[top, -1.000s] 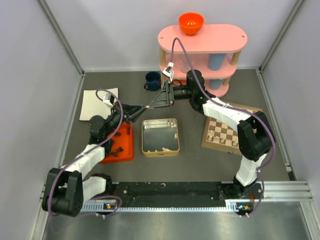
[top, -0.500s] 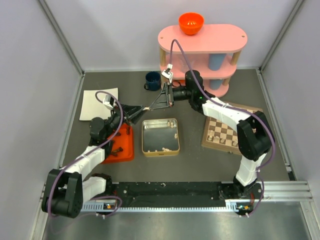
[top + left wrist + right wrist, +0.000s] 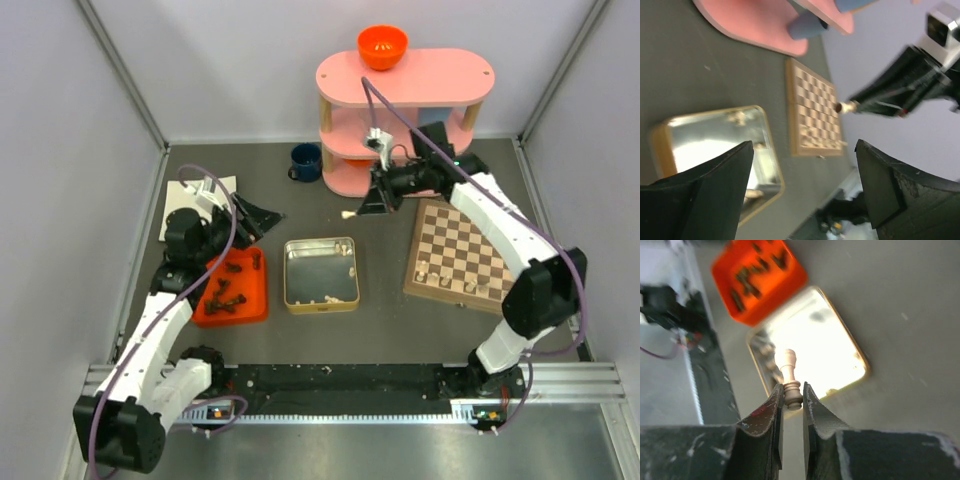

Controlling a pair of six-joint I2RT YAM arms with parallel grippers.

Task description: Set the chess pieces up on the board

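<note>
While right gripper [image 3: 792, 392] pinches pale cream wooden chessman [image 3: 789, 371], axis along fingers [image 3: 765, 425], brown-and-cream checked board [image 3: 465, 235] lies nearby rightward; left gripper [image 3: 804, 149] spread, farther.

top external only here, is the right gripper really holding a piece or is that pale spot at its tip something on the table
Observer: Holding. The right wrist view shows the right gripper shut on a pale cream chess piece.
Operator: how deep is it held
Observer: Only one end is pinched at the fingertips; the rest sticks out beyond them.
Operator: left gripper carrying anything
Observer: No. The left wrist view shows the left gripper open, with nothing in it.
</note>
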